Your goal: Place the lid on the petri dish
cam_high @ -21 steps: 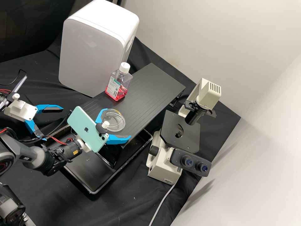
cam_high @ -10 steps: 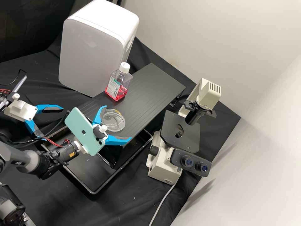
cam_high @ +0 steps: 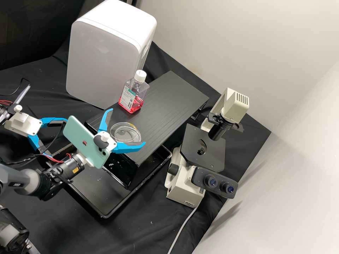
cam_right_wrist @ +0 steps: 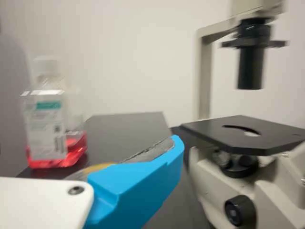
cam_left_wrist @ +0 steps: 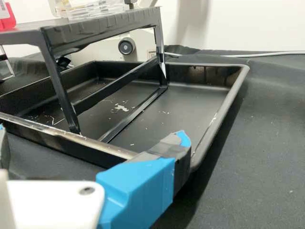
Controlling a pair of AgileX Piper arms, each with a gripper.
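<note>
A clear round petri dish [cam_high: 125, 132] rests on the near end of the black raised platform [cam_high: 169, 102]; lid and base look like one closed stack. From the left wrist view the petri dish [cam_left_wrist: 88, 7] sits at the platform's edge. My right gripper [cam_high: 126, 127], which carries a mint phone, stands open just short of the dish, one blue finger on either side and neither touching it. Its finger [cam_right_wrist: 138, 181] shows in the right wrist view. My left gripper [cam_high: 56, 138] is open at the far left, low beside the tray, holding nothing.
A black tray [cam_high: 106, 208] lies under the platform, whose legs stand in it. A flask of pink liquid [cam_high: 132, 93] stands on the platform's far left side, before a white box-shaped appliance [cam_high: 106, 49]. A microscope [cam_high: 208, 148] stands to the right of the platform.
My right gripper has risen a little, with its fingers still spread wide. The dish stays on the platform. The left arm has not moved.
</note>
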